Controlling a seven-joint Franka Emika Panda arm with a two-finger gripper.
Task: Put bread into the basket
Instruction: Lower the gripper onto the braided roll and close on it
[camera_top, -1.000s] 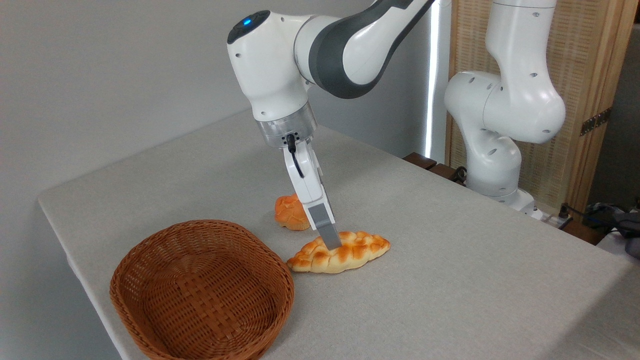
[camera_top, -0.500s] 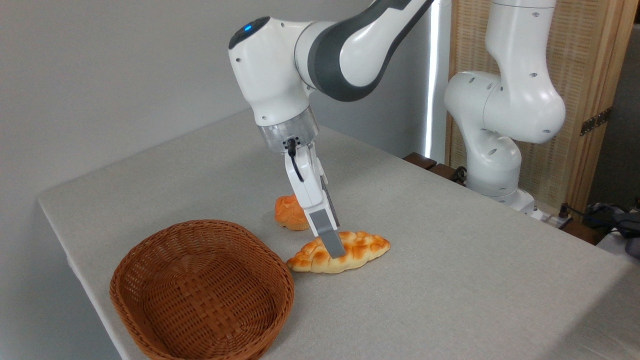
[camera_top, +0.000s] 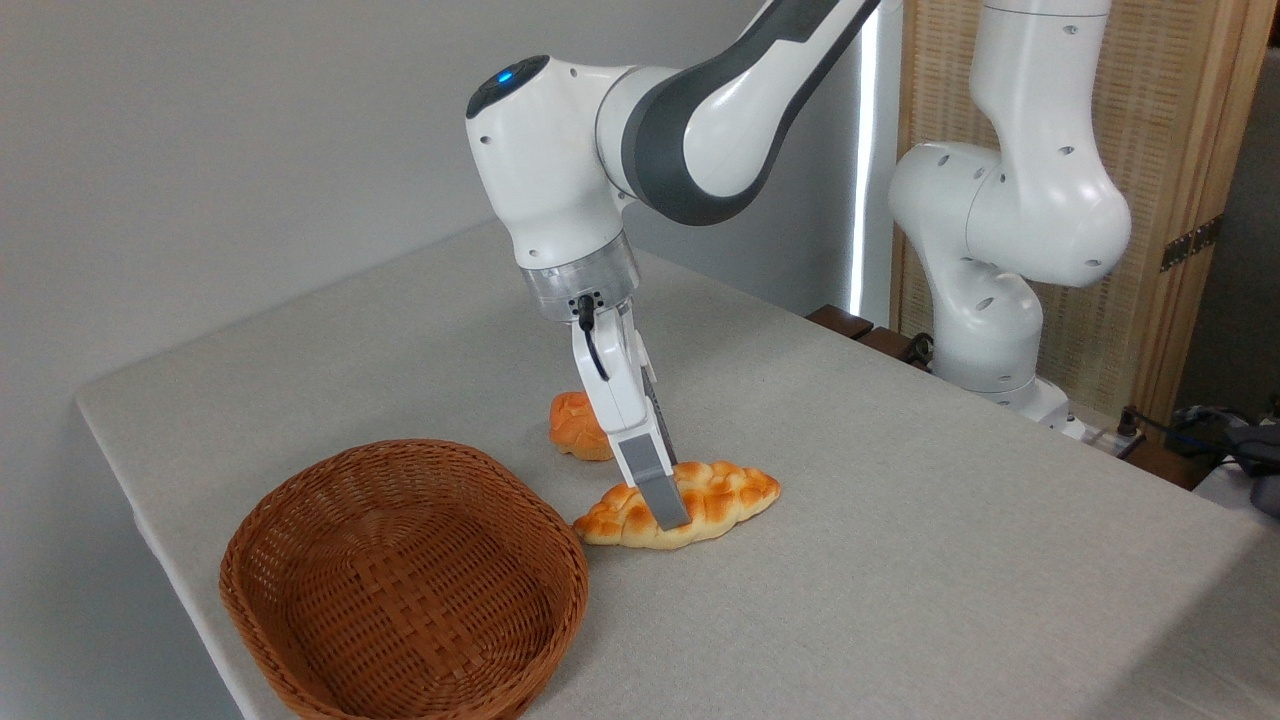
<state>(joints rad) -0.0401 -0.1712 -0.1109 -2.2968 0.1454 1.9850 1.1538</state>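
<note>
The bread (camera_top: 722, 492), a long braided golden loaf, lies flat on the table just right of the basket (camera_top: 262, 508), an oval reddish-brown wicker one with nothing in it. My gripper (camera_top: 670, 508) points down over the loaf's middle. Its near grey finger (camera_top: 660, 490) reaches down across the loaf's front side, almost to the table. The loaf hides the far finger, so the jaws appear to straddle the loaf, open. The loaf's left tip nearly touches the basket rim.
A small round orange bun (camera_top: 570, 424) sits just behind my gripper, partly hidden by it. The grey table (camera_top: 900, 560) ends in an edge close to the basket on the left. The arm's base (camera_top: 985, 330) stands at the back right beside a wooden screen.
My gripper has sunk lower over the bread and shifted slightly right; the near finger now covers the loaf's front side. Bread, bun and basket have not moved.
</note>
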